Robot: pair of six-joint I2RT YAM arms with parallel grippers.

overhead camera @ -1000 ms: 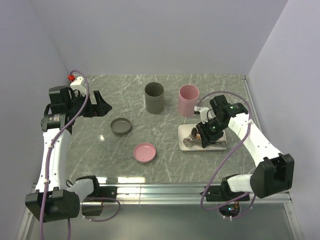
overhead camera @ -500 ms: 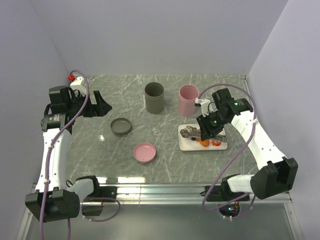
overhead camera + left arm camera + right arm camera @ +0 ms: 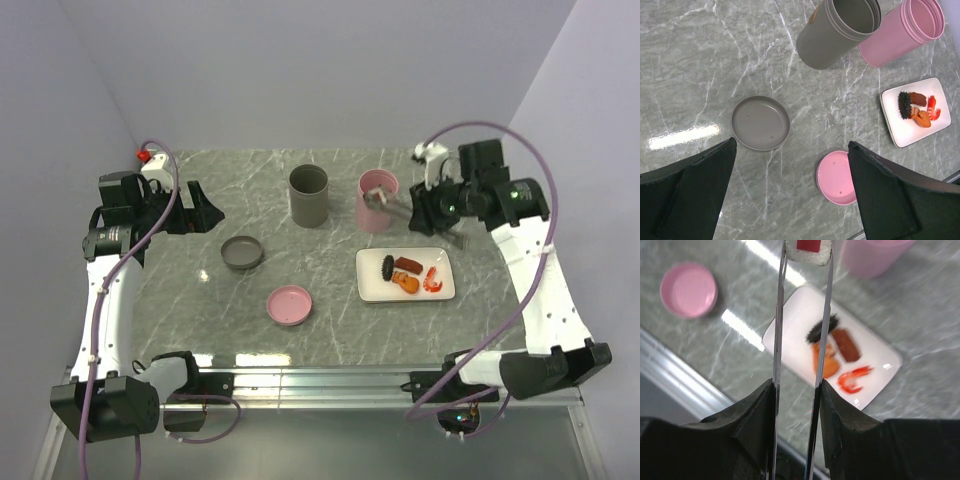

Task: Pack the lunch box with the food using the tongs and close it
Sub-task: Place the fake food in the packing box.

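My right gripper (image 3: 428,210) (image 3: 796,390) is shut on the tongs (image 3: 779,320), whose two thin arms pinch a red-centred sushi roll (image 3: 808,250) (image 3: 373,199) at the tips. The roll hangs beside the rim of the tall pink lunch box container (image 3: 380,218) (image 3: 870,255). Below, on a white plate (image 3: 370,290) (image 3: 795,315), lie a dark oval (image 3: 387,267), a brown sausage (image 3: 407,264), orange fried bits (image 3: 405,285) and a red-orange shrimp (image 3: 432,279). My left gripper (image 3: 200,210) (image 3: 790,145) hovers open and empty at the far left.
A tall grey container (image 3: 308,200) (image 3: 832,35) stands left of the pink one. A grey lid (image 3: 243,253) (image 3: 761,123) and a pink lid (image 3: 290,304) (image 3: 837,177) lie flat on the marble table, nearer the front. Walls close in behind and on both sides.
My right arm has lifted off the plate with the tongs and the sushi roll, swinging up and back toward the pink container. The left arm has not moved.
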